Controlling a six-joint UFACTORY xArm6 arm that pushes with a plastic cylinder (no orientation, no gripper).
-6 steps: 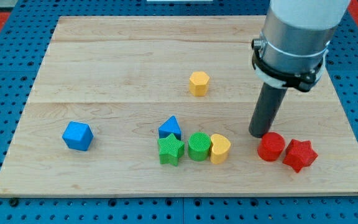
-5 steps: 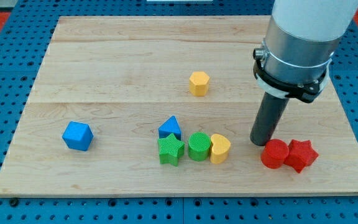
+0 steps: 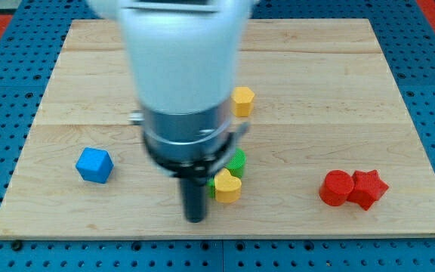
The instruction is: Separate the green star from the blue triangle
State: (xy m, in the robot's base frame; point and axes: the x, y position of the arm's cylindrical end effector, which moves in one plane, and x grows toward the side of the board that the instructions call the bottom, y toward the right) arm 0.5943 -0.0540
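My tip (image 3: 195, 220) rests on the board near the view's bottom, left of centre. The wide arm body above it is blurred and covers the spot where the green star and blue triangle lay; neither shows clearly. A sliver of green (image 3: 212, 183) peeks out just right of the rod; I cannot tell which block it belongs to. A green cylinder (image 3: 238, 162) shows partly at the arm's right edge. A yellow heart (image 3: 228, 187) lies right of my tip, touching the green sliver.
A yellow hexagon (image 3: 242, 100) sits above the centre, partly behind the arm. A blue cube (image 3: 94, 165) lies at the view's left. A red cylinder (image 3: 335, 187) and a red star (image 3: 368, 189) touch each other at the right.
The arm has swept from the view's right to left of centre and lower. The yellow heart has shifted left and down. The green star and blue triangle have gone out of sight behind the arm.
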